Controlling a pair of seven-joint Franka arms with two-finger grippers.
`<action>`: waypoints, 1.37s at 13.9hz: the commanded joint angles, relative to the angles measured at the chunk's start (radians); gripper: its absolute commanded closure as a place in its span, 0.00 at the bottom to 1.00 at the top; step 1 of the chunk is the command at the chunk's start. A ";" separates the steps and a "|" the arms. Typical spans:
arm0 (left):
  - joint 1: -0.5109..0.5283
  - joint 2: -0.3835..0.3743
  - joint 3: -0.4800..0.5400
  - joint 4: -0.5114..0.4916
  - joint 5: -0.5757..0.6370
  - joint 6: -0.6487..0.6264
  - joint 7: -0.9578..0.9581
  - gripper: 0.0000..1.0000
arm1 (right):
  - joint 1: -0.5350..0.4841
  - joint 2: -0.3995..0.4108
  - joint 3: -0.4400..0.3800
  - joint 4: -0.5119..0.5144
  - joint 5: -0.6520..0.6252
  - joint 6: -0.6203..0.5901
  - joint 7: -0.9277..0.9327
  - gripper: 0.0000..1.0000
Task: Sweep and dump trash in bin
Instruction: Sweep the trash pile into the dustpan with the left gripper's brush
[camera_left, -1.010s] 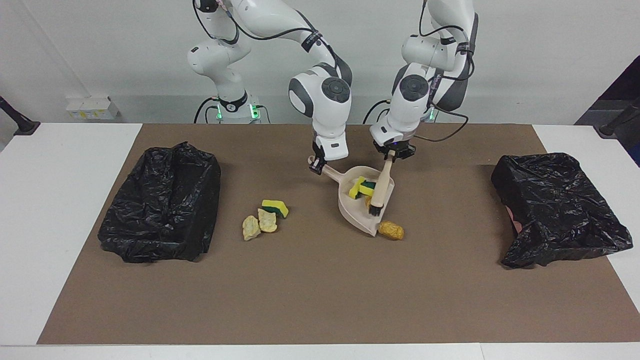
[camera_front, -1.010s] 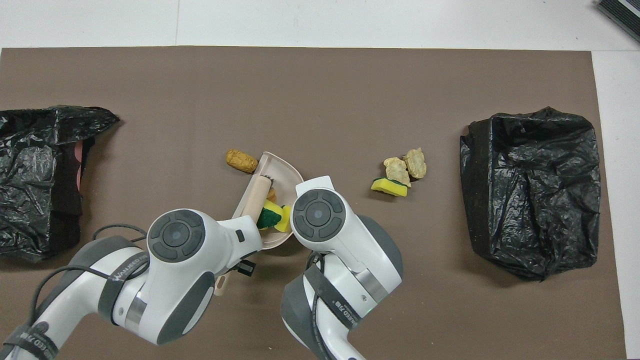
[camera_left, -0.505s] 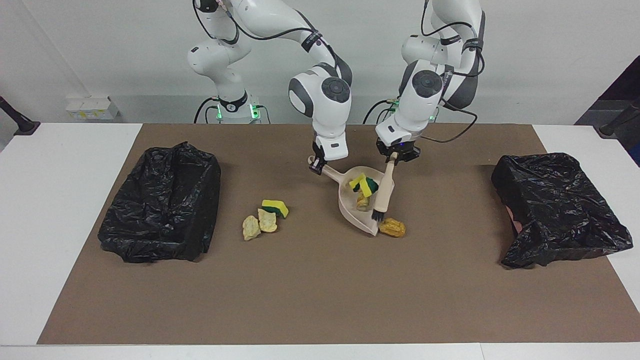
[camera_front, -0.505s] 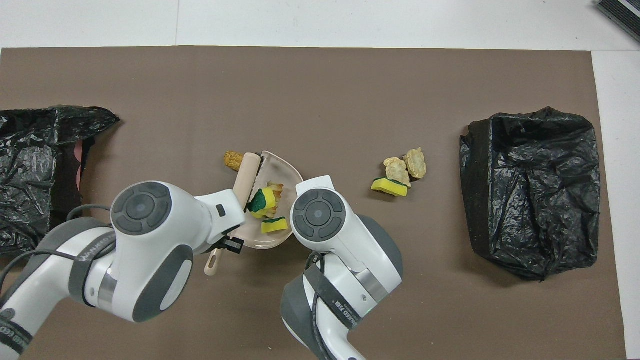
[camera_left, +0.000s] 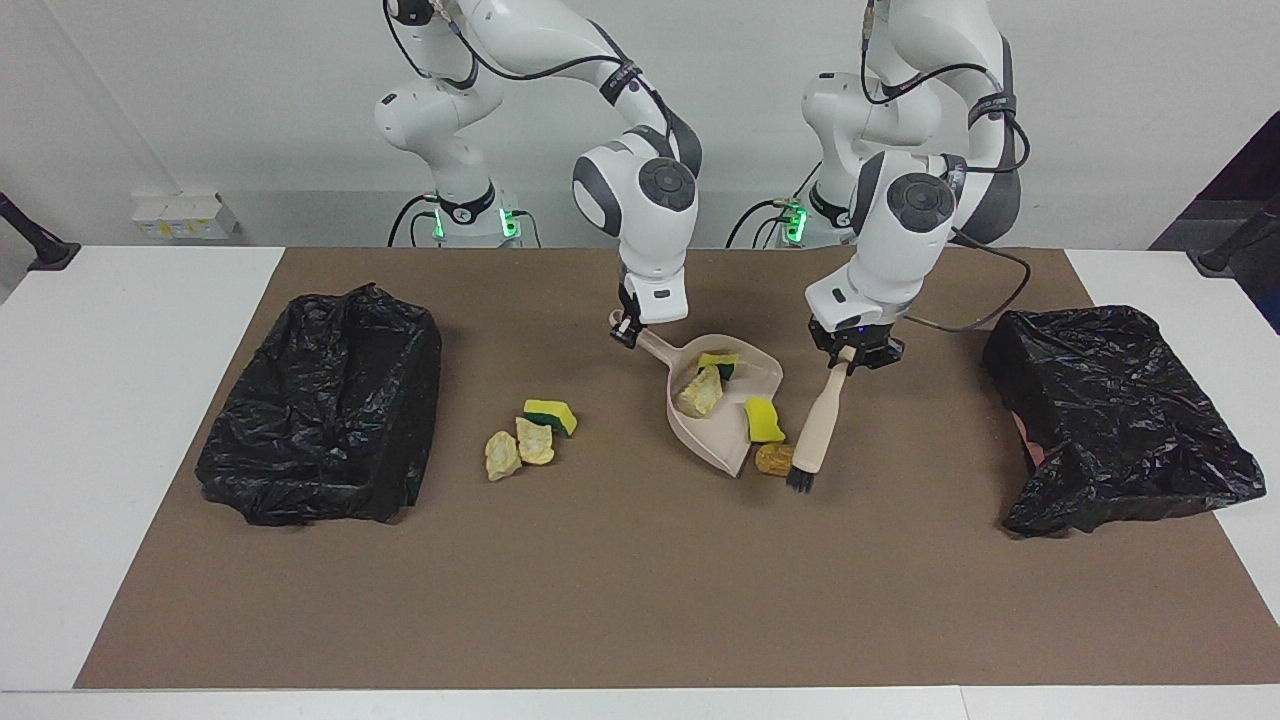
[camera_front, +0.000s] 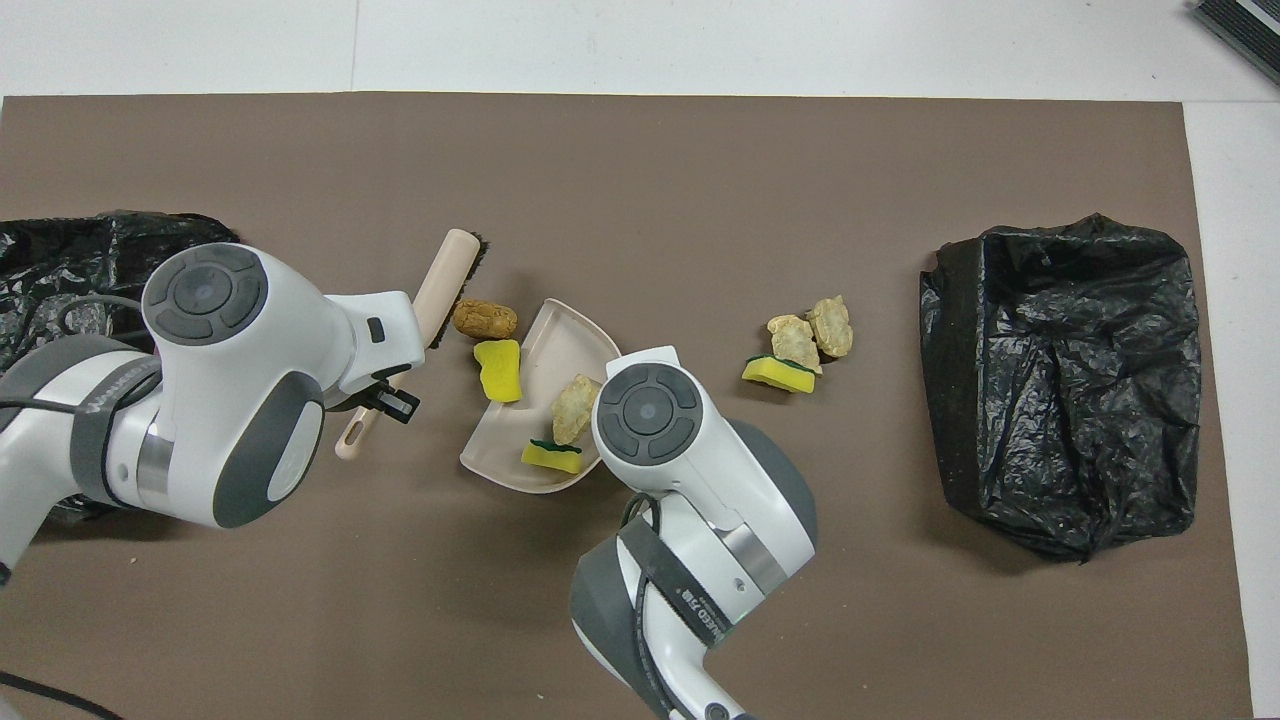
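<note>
My right gripper (camera_left: 627, 333) is shut on the handle of the beige dustpan (camera_left: 722, 447), which rests on the brown mat. In the pan lie a yellow-and-green sponge piece (camera_left: 718, 360) and a tan chunk (camera_left: 700, 392). A yellow sponge piece (camera_left: 765, 420) sits at the pan's edge. An orange chunk (camera_left: 772, 458) lies on the mat just outside the pan's lip. My left gripper (camera_left: 848, 358) is shut on the brush (camera_left: 820, 425), tilted with its bristles down beside that chunk. More trash (camera_left: 535, 440), up to three scraps, lies toward the right arm's end.
Two bins lined with black bags stand on the mat, one bin (camera_left: 320, 400) at the right arm's end and the other bin (camera_left: 1110, 410) at the left arm's end. The brown mat (camera_left: 640, 600) stretches well past the dustpan, away from the robots.
My left gripper has drawn the brush out of the dustpan toward the left arm's end. The scraps in the pan shifted, and one yellow sponge slid to its edge. The pan turned slightly.
</note>
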 joint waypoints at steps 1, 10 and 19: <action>0.045 0.147 -0.009 0.168 0.057 -0.045 0.100 1.00 | -0.022 0.017 0.007 0.015 0.018 -0.018 -0.050 1.00; -0.052 0.143 -0.030 0.105 0.059 -0.174 0.192 1.00 | -0.011 0.030 0.007 0.007 0.019 -0.029 -0.047 1.00; -0.140 0.067 -0.023 0.065 -0.119 -0.306 0.016 1.00 | -0.016 0.032 0.007 0.012 0.018 -0.032 -0.049 1.00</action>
